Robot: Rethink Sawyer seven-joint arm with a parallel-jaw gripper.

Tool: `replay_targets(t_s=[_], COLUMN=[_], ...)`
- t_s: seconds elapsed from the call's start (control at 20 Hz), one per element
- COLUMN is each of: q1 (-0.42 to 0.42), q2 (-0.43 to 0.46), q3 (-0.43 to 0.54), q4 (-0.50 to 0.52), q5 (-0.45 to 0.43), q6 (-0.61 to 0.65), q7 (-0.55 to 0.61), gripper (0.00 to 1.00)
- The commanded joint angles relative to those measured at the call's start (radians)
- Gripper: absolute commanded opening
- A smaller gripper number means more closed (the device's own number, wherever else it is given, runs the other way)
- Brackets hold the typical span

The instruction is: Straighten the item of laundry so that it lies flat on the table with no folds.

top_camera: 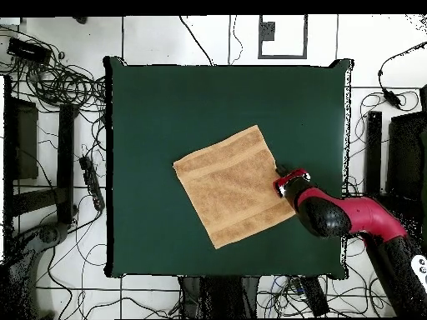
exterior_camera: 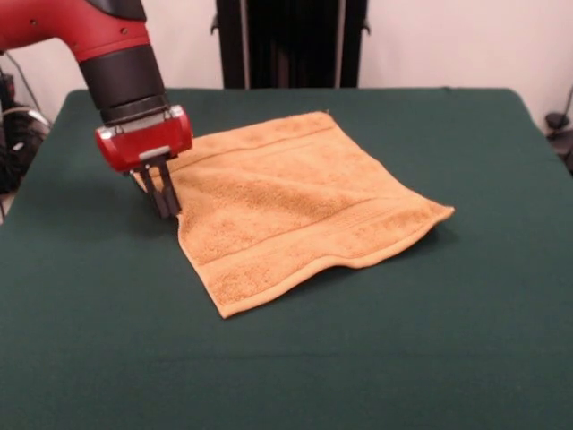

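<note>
The golden-tan towel (exterior_camera: 295, 197) lies spread on the dark green table (exterior_camera: 403, 358), almost flat, with its border bands showing. Its near right edge lifts slightly in a small ripple. My gripper (exterior_camera: 166, 208) slants down at the towel's left edge, its tips at table level. Its two dark fingers (exterior_camera: 168, 193) stand close together and pinch the towel's edge. In the overhead view the towel (top_camera: 233, 185) lies as a tilted square in the middle of the table (top_camera: 167, 108), and the gripper (top_camera: 282, 178) is at the middle of its right edge. No tag shows.
The red arm (top_camera: 350, 217) reaches in from the bottom right in the overhead view. Cables and stands lie on the floor around the table. The black pedestal (exterior_camera: 291, 40) stands behind the table's far edge.
</note>
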State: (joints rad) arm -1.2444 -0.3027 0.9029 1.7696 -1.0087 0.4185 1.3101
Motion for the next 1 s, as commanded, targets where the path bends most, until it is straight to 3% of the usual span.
replay_targets(t_s=[0.05, 0.5, 0.65, 1.0], q1=[0.103, 0.242, 0.243, 0.301], q2=[-0.103, -0.105, -0.106, -0.002], q3=[0.06, -0.053, -0.05, -0.074], q4=[0.079, -0.013, -0.031, -0.151], q5=[0.003, -0.094, -0.078, -0.069], q6=[0.051, -0.004, 0.018, 0.029], q7=[-0.145, -0.042, -0.06, -0.067], gripper=[0.0, 0.0, 0.0, 0.0])
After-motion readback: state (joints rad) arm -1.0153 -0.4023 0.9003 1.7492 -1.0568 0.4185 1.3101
